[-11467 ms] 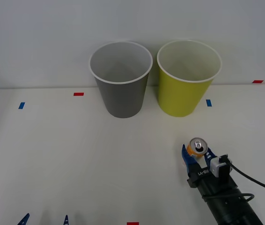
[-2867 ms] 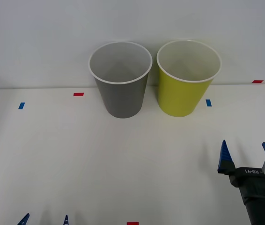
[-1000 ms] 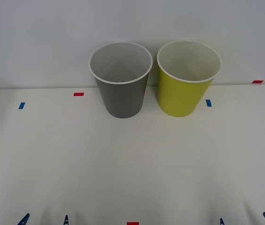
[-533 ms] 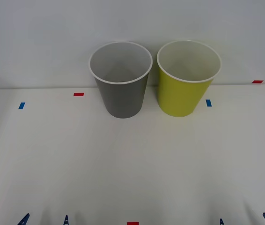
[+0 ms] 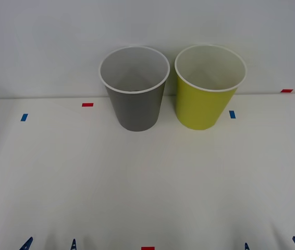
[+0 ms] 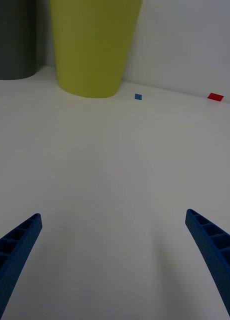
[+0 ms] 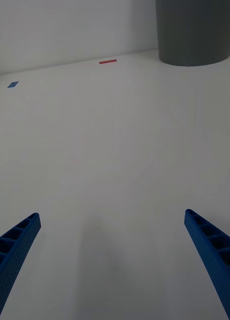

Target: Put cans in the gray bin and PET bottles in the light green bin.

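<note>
The can, light, thin-walled and best held round its middle, is probably inside one of the bins, gray bin (image 5: 134, 88) or light green bin (image 5: 210, 86), while the left gripper (image 5: 49, 243) and right gripper (image 5: 270, 244) wait spread apart at the near table (image 5: 147, 177) edge.

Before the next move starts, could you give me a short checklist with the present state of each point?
1. Gray bin upright on the table: ok.
2. Light green bin upright, beside the gray one, not touching: ok.
3. Left claw open, holding nothing, at the near table edge: ok.
4. Right claw open, holding nothing, at the near table edge: ok.
5. A can or PET bottle waiting on the table to be sorted: not ok, none lies there.
6. What sits at the bottom of each bin: cannot tell, the inner floors are hidden.
</note>
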Robot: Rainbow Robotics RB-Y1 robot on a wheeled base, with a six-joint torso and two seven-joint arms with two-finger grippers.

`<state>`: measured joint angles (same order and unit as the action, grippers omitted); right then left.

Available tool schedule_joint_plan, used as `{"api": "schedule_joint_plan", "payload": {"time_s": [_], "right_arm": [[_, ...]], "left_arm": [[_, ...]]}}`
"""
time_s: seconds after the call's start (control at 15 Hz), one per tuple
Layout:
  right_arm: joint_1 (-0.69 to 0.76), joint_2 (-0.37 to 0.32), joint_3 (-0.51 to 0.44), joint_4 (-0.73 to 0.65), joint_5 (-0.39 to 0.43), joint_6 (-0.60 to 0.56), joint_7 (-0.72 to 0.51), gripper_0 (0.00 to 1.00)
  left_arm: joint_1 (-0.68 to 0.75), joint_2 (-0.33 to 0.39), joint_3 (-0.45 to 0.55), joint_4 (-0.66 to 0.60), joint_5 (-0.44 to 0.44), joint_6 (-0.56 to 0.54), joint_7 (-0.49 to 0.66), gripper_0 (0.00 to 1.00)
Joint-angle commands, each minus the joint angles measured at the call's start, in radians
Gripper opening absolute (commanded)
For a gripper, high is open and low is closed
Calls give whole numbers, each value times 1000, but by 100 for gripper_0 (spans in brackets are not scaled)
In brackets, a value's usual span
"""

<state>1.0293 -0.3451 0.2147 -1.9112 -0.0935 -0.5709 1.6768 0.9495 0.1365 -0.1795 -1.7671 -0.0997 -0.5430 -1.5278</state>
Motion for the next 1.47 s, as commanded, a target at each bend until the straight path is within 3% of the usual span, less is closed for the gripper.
{"api": "schedule_joint_plan", "payload": {"time_s": [0.07,1.47], "right_arm": [[0,0,0,0,0,0,0,100],[0,0,0,0,0,0,0,100]], "left_arm": [[0,0,0,0,0,0,0,100],[0,0,0,0,0,0,0,100]]}}
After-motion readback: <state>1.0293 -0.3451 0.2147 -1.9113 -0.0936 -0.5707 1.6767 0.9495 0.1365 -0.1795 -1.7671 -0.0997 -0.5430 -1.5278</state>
